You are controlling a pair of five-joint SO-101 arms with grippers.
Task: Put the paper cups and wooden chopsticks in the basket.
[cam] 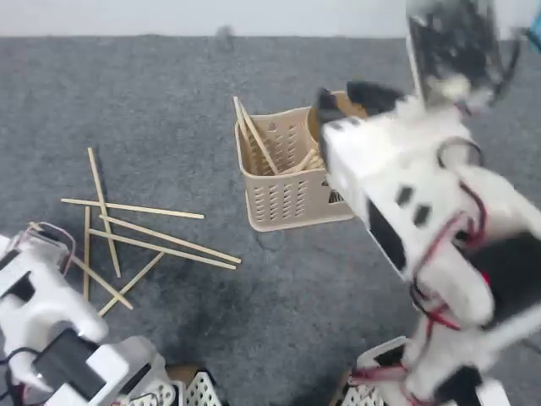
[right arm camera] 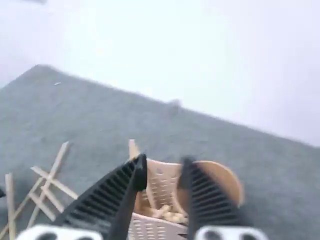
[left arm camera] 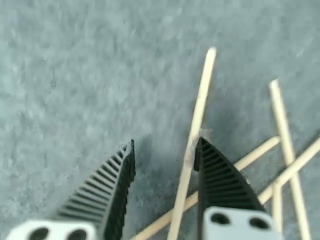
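Observation:
A beige slotted basket (cam: pixel 287 182) stands mid-carpet with several wooden chopsticks (cam: pixel 254 135) leaning inside it. A tan paper cup (right arm camera: pixel 220 180) sits at its far right corner, also seen as the cup (cam: pixel 348 106) in the high view. My right gripper (right arm camera: pixel 164 162) hovers nearly closed above the basket (right arm camera: pixel 160 200), nothing between its fingers. Several loose chopsticks (cam: pixel 144 237) lie scattered on the carpet at the left. My left gripper (left arm camera: pixel 165 150) is open low over them, and one chopstick (left arm camera: pixel 197 125) runs between its jaws, close to one finger (left arm camera: pixel 220 180).
Grey carpet covers the table, with a pale wall along the far edge. The right arm's white body (cam: pixel 414 211) looms over the right side. The left arm (cam: pixel 42 309) sits at the near left corner. Perforated white robot parts show at the near edge.

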